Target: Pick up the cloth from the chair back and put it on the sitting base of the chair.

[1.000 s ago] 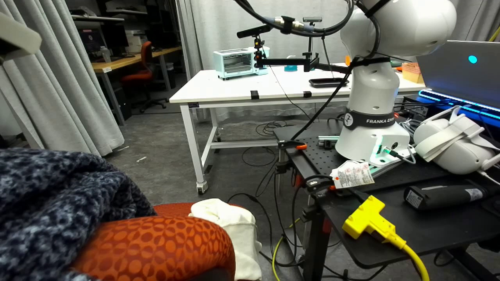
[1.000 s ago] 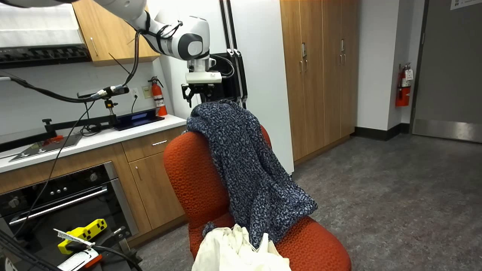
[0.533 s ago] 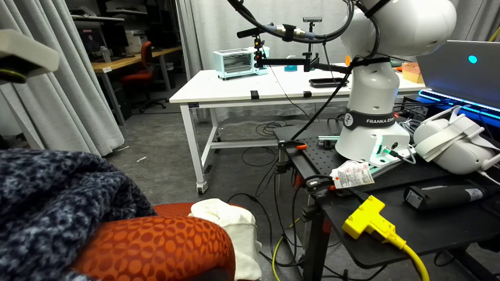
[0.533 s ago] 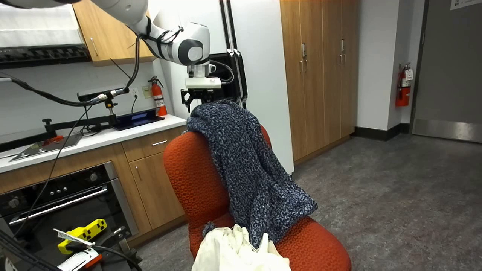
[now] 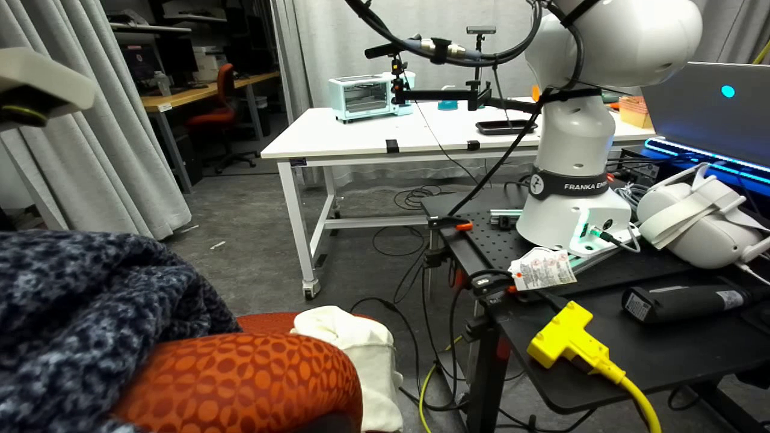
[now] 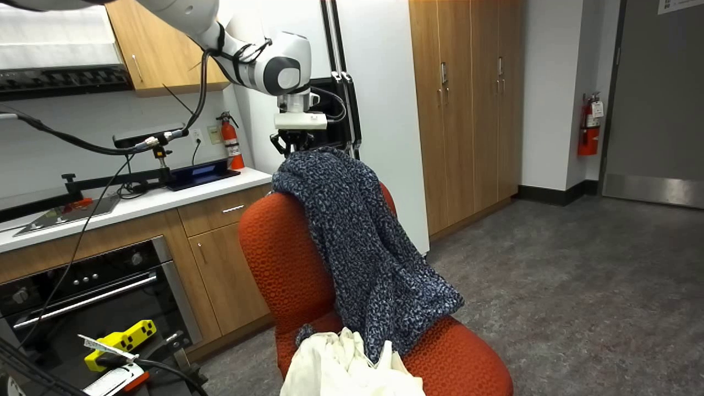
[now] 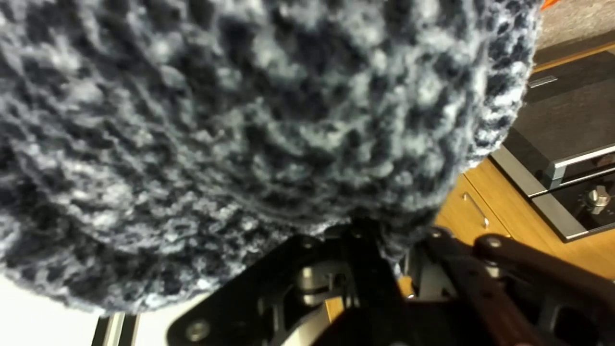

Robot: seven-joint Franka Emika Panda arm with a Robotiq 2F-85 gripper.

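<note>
"Where's the cloth [image 6: 363, 242]?"

"Over the chair back [image 6: 280, 247], hanging the long way down to the seat [image 6: 465, 363]. Its top is at the hand [image 7: 396, 234]."

"Holding it?"

"Looks like it's pinching a fold."

In an exterior view, gray floor [image 5: 240, 240] spans mid-frame, coiled black cable [image 5: 415, 195] lying on it; at lower right, a black counter [image 5: 692, 347] carries a yellow power strip [image 5: 559, 343], a white headset [image 5: 692, 225] and a dark object [image 5: 680, 304].

Pincer [image 6: 292, 147] tips hidden behind cloth [image 6: 357, 236]
</note>
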